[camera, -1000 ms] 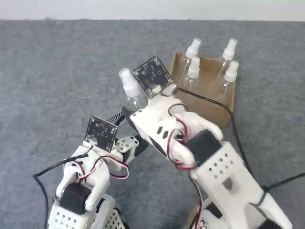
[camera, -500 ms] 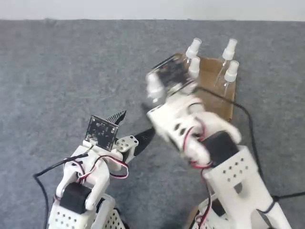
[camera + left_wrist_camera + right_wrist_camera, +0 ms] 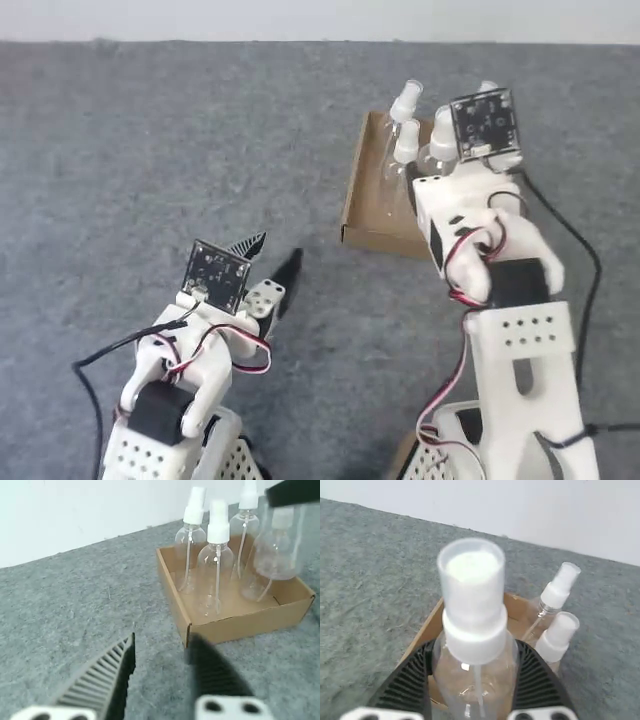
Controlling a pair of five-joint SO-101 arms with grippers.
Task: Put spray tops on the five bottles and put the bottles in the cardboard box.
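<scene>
A grey, carpet-like worktop runs back to a pale wall, and the cardboard box sits on it to the right. We see the right gripper closed around the fifth bottle, one finger on each side of its round body, just below the shoulder. The white spray top is already on. The bottle hangs upright over the box, beside the standing bottles, of which we count four, all capped. We cannot tell whether its base touches the box floor.

The left gripper is empty, with its jaws spread, low over the worktop and well apart from the box.

We judge the bottle to be empty clear plastic: light, smooth and a little yielding. A hard squeeze could dent it, and a loose one could let it turn or slide. The body is the right place to hold it, since the tall top could twist or pull off. It should come down straight, because the neighbouring bottles look easy to tip.
</scene>
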